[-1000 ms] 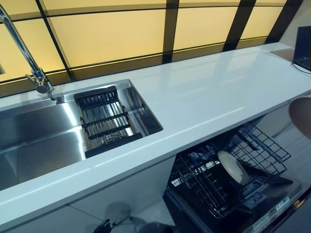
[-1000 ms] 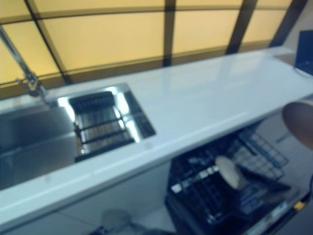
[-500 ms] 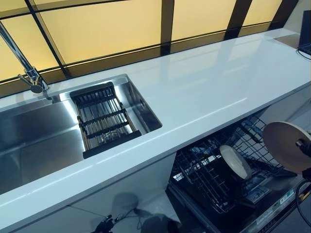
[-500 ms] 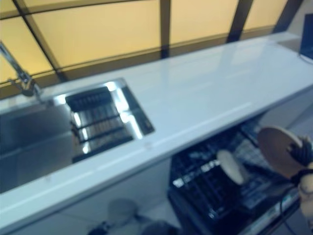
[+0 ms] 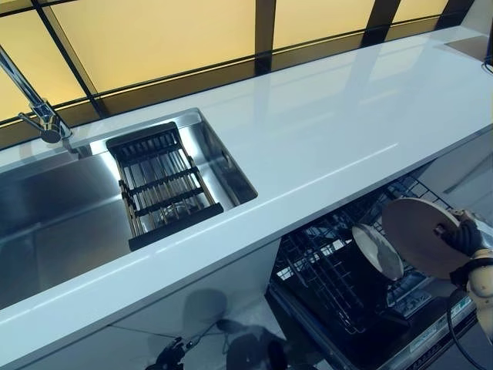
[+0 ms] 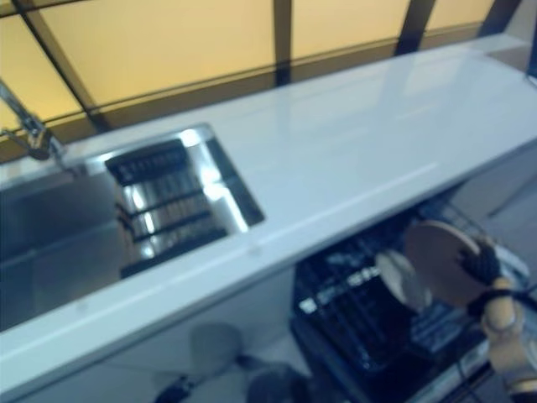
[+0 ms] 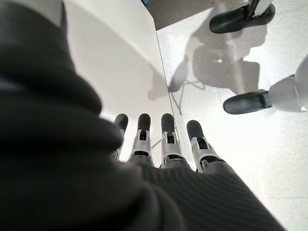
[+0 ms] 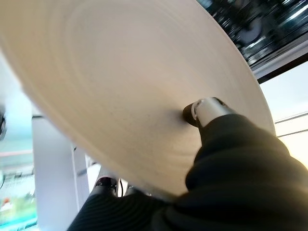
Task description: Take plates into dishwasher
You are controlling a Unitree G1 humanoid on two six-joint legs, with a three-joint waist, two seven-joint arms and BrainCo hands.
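At the far left a tap (image 5: 35, 108) rises over a steel sink (image 5: 54, 223) set into the white surface (image 5: 339, 131), and a black slatted drain rack (image 5: 162, 185) lies across the sink's right end. Behind the surface runs a row of amber panels (image 5: 154, 38) parted by dark bars. The left hand (image 7: 159, 139) shows at the bottom of the head views and in its own wrist view, fingers straight and side by side, holding nothing, with a pale cabinet side and the floor past them. Below the surface's front edge, toward the right, the dishwasher (image 5: 408, 347) stands open with its dark wire rack (image 5: 323, 277) drawn out. One pale plate (image 5: 377, 250) stands on edge in that rack, leaning a little. Just to its right, above the rack and not touching it as far as the views show, the right hand (image 5: 462, 239) holds a second, tan plate (image 5: 420, 235) tilted nearly upright, its face turned toward the standing plate. In the right wrist view the thumb presses on the near face of this plate while other fingers show under its rim, so the hand is pinched on the plate's edge. The held plate partly overlaps the racked plate in the head views; whether the two touch cannot be told.
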